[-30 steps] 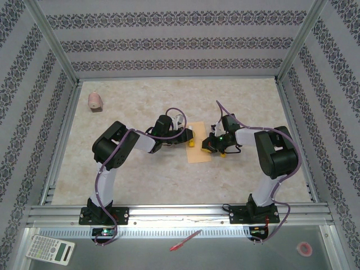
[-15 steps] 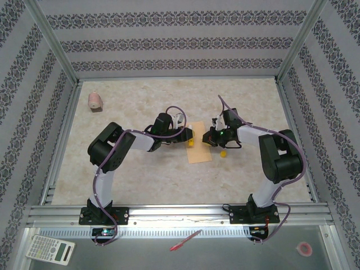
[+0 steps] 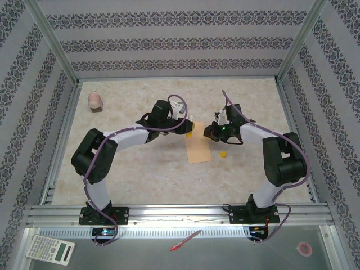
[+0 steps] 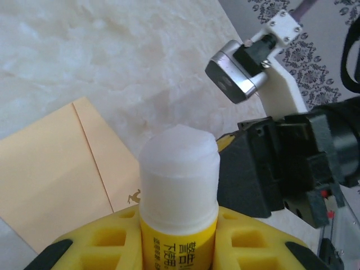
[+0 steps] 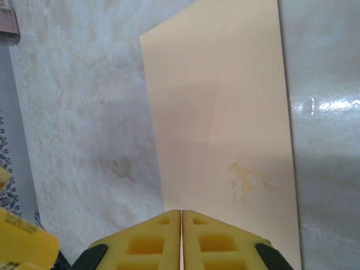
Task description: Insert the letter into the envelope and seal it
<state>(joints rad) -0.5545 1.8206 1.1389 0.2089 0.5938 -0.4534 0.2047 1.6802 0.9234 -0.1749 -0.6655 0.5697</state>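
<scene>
1. We see both arms reached farther back than a second ago.
2. Left fingers (image 3: 188,131) grip the glue stick (image 4: 179,185) beside the far end of the front-to-back envelope (image 3: 198,149) on the bench (image 3: 129,174); right fingers (image 5: 181,239) closed, empty.

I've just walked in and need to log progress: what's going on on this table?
The left gripper is shut on a yellow glue stick with its white tip bared, held beside the flat tan paper envelope lying on the marbled table. The right gripper hovers shut and empty over the envelope. A small yellow piece, probably the stick's cap, lies beside the envelope.
</scene>
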